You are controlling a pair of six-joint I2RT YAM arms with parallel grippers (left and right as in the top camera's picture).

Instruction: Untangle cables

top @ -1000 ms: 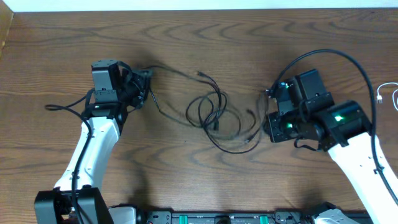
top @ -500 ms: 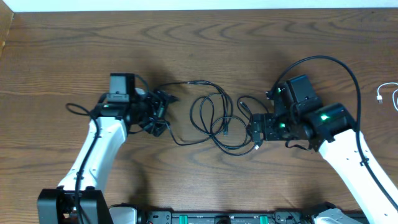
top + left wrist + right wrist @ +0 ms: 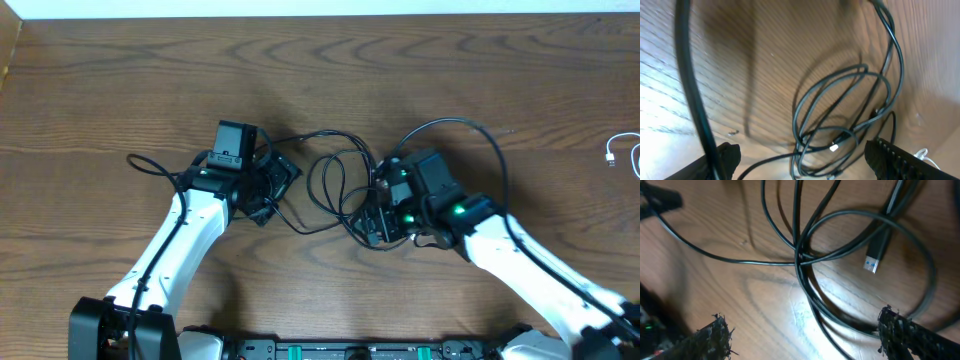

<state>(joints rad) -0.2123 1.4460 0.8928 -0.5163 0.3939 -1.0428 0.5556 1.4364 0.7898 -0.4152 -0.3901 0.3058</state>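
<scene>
Left arm (image 3: 165,255) and right arm (image 3: 530,265) have moved inward to the black cables (image 3: 335,185) since a second ago. Left jaws and right jaws are released, gripping nothing. The tangle lies on the table (image 3: 400,80) between them, loops under the right jaws. White cable (image 3: 625,150) lies well apart

The overhead camera looks straight down on the table (image 3: 100,80) from high up. The 2 wrist cameras sit close above it, angled downward. All 3 views share the tangled black cables (image 3: 345,205).
</scene>
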